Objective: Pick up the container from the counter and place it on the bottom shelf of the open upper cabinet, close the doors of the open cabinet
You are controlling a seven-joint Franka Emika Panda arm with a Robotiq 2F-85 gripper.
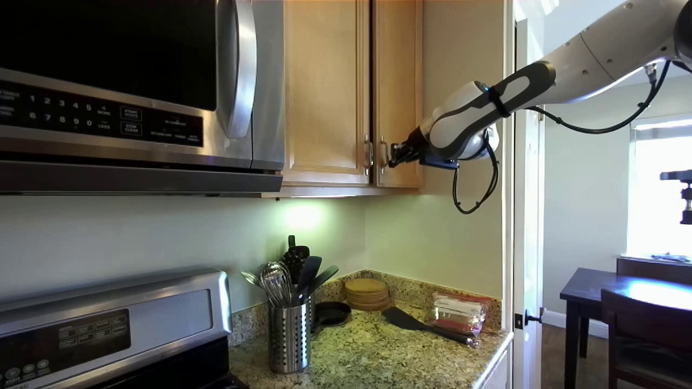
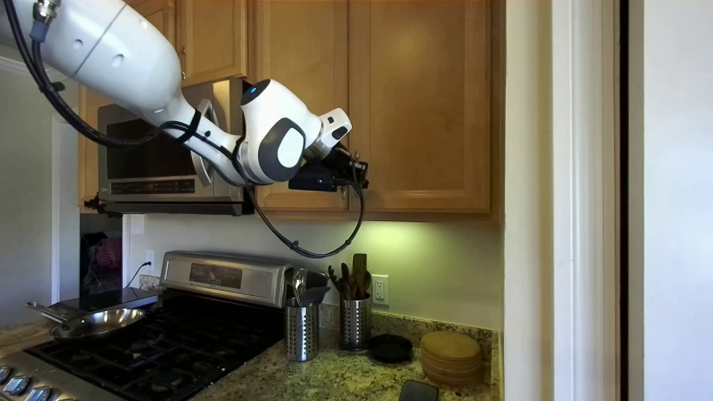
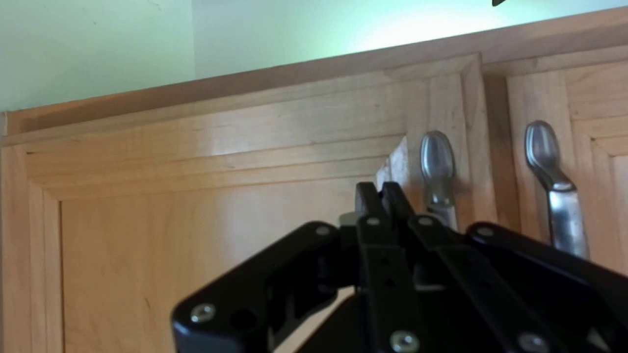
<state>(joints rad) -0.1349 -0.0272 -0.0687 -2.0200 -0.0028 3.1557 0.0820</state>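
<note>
The upper cabinet (image 1: 346, 191) has both honey-wood doors across its front, a left door (image 1: 324, 97) and a right door (image 1: 400, 92). They look shut or nearly shut. My gripper (image 1: 393, 155) is at the right door, close beside its metal handle (image 1: 384, 154). In the wrist view, the gripper (image 3: 379, 189) has its fingertips together with nothing visible between them. They are beside the handle (image 3: 438, 166), not around it; whether they touch the door is unclear. The bottom shelf is hidden behind the doors. The container is hidden or out of view. The granite counter (image 1: 373, 346) lies below.
A steel microwave (image 1: 265, 97) is beside the cabinet. On the counter stand perforated utensil holders (image 2: 302, 334), a stack of round wooden pieces (image 1: 367, 294), a black pan (image 2: 390, 348), a dark spatula (image 1: 405, 320) and a plastic bag (image 1: 459, 313). A side wall (image 1: 459, 243) is close to the arm.
</note>
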